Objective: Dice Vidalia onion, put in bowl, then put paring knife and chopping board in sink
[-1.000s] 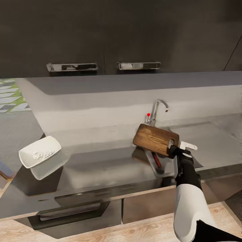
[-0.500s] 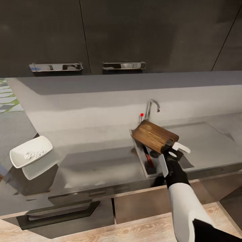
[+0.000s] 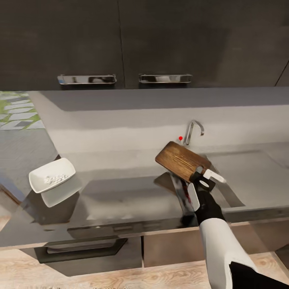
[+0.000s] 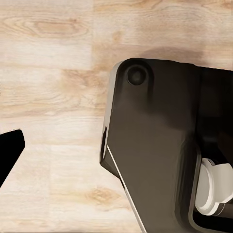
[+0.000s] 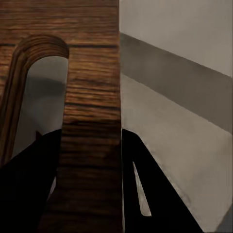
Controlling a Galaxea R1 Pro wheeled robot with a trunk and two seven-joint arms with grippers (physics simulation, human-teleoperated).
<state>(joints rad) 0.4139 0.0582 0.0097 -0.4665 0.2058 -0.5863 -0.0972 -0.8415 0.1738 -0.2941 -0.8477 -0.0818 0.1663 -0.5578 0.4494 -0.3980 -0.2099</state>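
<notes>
Head view: right gripper (image 3: 199, 175) clamped on the near edge of the chopping board (image 3: 181, 160), held tilted above the sink (image 3: 230, 196). Paring knife (image 3: 187, 195) lies in the basin. Bowl (image 3: 52, 174) sits on the tabletop (image 3: 120, 196), well apart.

Left wrist view: wooden floor (image 4: 53, 73); left gripper state cannot be told.

Right wrist view: fingers (image 5: 29, 184) straddle the board beside its handle slot.

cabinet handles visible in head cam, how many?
2: the left chrome handle and the right chrome handle, side by side on the dark upper cabinets above the countertop. More may sit outside the frame.
</notes>
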